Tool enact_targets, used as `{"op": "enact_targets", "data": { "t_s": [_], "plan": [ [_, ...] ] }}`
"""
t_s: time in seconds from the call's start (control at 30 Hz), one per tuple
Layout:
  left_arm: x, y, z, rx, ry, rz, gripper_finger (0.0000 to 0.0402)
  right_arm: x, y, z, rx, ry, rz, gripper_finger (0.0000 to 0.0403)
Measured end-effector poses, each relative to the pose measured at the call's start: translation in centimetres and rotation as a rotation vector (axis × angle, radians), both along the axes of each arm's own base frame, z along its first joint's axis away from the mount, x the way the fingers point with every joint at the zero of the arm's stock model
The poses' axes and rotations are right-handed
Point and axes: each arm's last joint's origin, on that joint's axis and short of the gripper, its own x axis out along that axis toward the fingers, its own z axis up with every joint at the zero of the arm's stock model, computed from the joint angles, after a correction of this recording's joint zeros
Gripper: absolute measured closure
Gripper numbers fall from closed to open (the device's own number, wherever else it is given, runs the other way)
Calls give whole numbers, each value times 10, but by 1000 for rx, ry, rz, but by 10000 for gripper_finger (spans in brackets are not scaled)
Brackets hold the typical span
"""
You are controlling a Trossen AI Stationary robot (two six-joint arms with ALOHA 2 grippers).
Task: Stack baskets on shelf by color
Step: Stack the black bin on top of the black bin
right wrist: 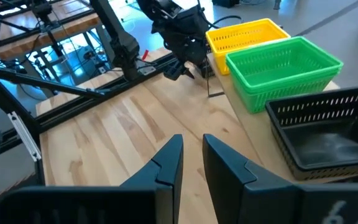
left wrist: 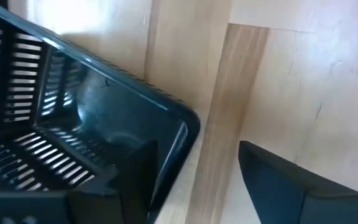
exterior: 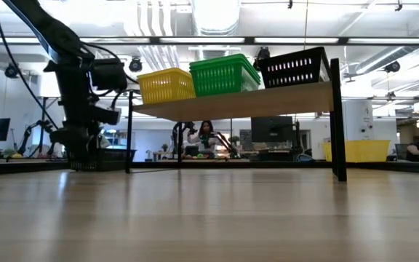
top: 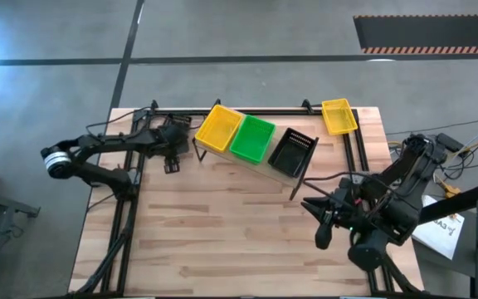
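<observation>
The shelf carries a yellow basket, a green basket and a black basket side by side. Another black basket sits on the table by the shelf's left end. My left gripper is open, pointing steeply down over that basket's corner, one finger on either side of its wall. My right gripper hangs above the table's right side, shut but for a narrow slit, with nothing between its fingers. My left gripper straddles the black basket's wall next to its corner, coming from above at a slant. One finger is inside the basket and the other is outside over the table. Whether either finger touches the wall I cannot tell.
A second yellow basket sits at the table's far right corner. Black frame rails run along the table's left and right sides. Bare tabletop lies in front of the shelf.
</observation>
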Motion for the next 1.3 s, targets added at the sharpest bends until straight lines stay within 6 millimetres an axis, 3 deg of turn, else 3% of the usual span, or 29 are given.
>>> {"op": "enact_targets", "data": {
  "t_s": [0.13,0.4,0.6,0.9,1.3],
  "plan": [
    [1,0,-1,-10,12,1,243,5,5,-5,15,-2,-7,350],
    [-12,-13,5,-112,46,3,390,8,10,1,28,-19,10,350],
    [-8,-38,19,-230,-80,-115,399,7,9,18,-32,-11,63,350],
    [5,-84,39,-242,-111,-394,401,6,7,34,-109,-2,111,350],
    [5,-80,59,-166,-94,-256,401,6,7,34,-140,13,124,350]
  ]
}}
